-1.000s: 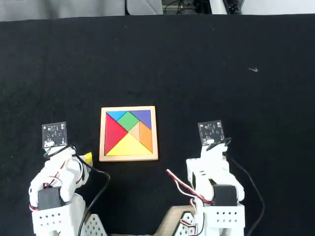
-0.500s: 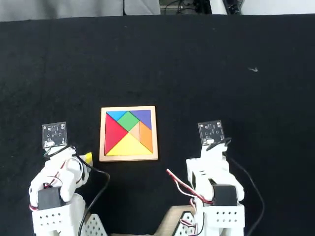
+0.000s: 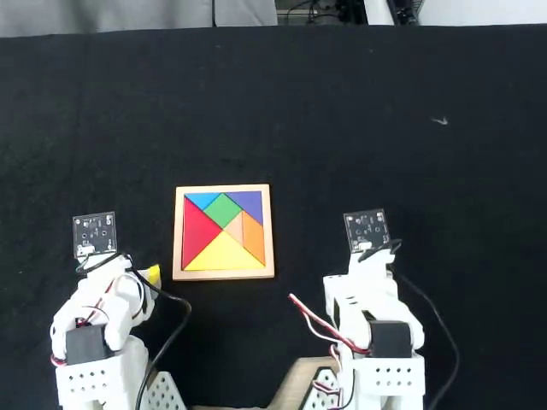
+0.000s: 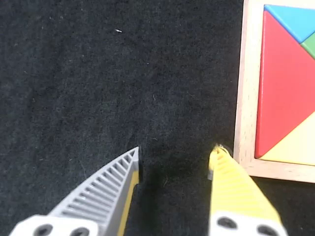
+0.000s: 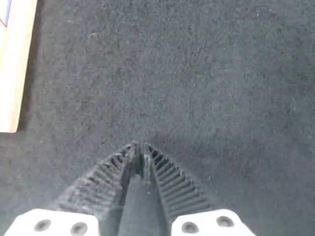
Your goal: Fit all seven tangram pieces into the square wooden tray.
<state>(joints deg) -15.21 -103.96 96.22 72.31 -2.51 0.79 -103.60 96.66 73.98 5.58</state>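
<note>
Black tabletop [image 3: 410, 154] holds the filled tray [image 3: 179, 235] at lower centre, nearer our spread-jawed left gripper [image 4: 176, 152] than our clenched, empty right gripper [image 5: 139, 150].

Red, yellow, orange, green, blue tangram pieces [image 3: 224, 235], tan tray [image 3: 179, 232], black table [image 3: 385, 128].

place: robotics lab | signs: black-cloth table [image 3: 359, 102], left arm [image 3: 96, 318], right arm [image 3: 376, 316], cables [image 3: 320, 10] at far edge

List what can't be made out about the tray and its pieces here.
Left wrist view: wooden tray and red piece cut off by the frame edge.
Right wrist view: tray cut off just past its rim by the frame edge.
High view: whether pieces lie flush is too small.
</note>
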